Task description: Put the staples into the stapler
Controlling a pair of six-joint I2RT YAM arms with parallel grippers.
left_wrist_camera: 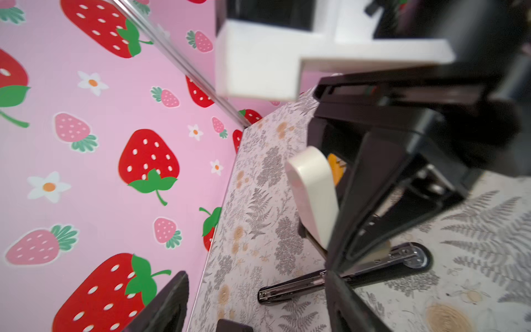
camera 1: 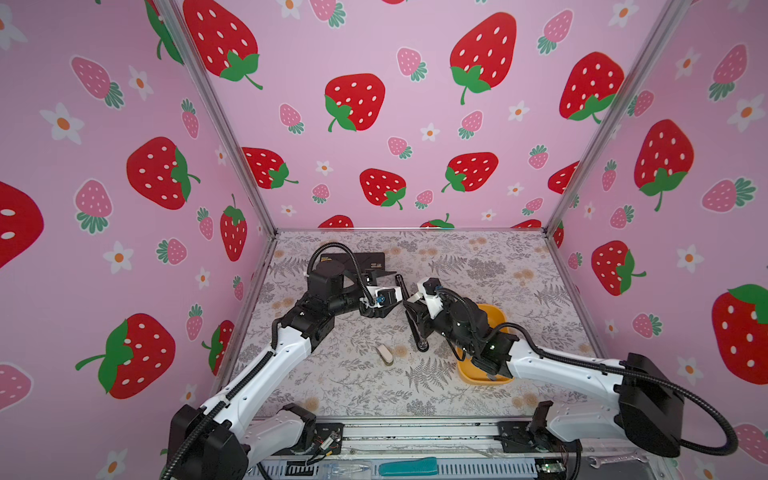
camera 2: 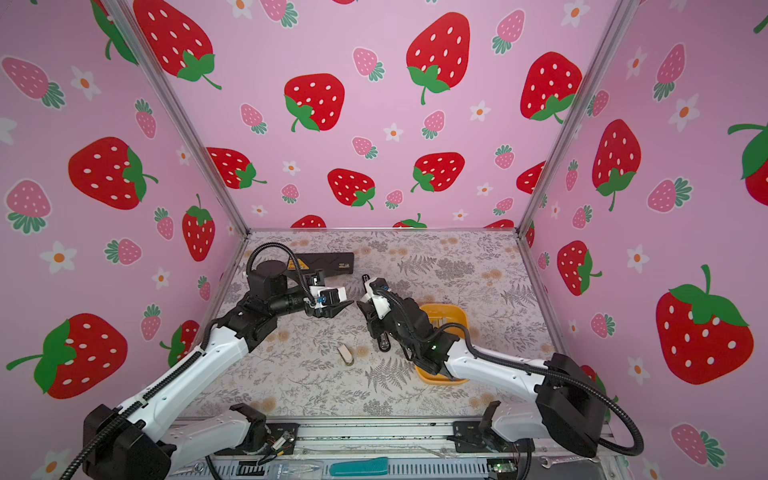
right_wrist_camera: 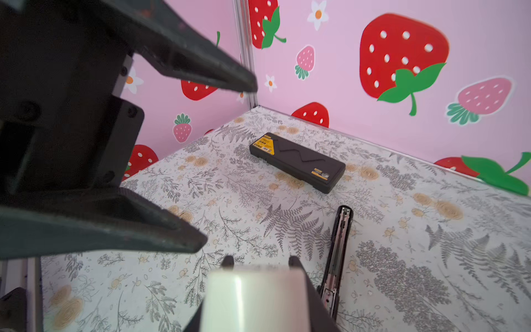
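Right wrist view: a white stapler (right_wrist_camera: 253, 299) is being clamped by the right gripper (right_wrist_camera: 260, 263), while the left gripper (right_wrist_camera: 227, 163) is being held open and empty close by. No staples are being made out anywhere. The stapler could be getting twisted loose by a stray left-finger nudge.

Pink walls (camera 1: 374, 50) bear red and pale-pink strawberries, green leaves and white, orange-centred flowers. The off-white table cover (camera 1: 478, 266) shows grey ferns and tan blooms. Also pictured: an orange-yellow bin (camera 1: 473, 376), a black case (right_wrist_camera: 297, 161) with a yellow label, a black-and-silver stapler (right_wrist_camera: 338, 244), a cream stapler (camera 1: 384, 354), an ivory stapler (left_wrist_camera: 313, 195).
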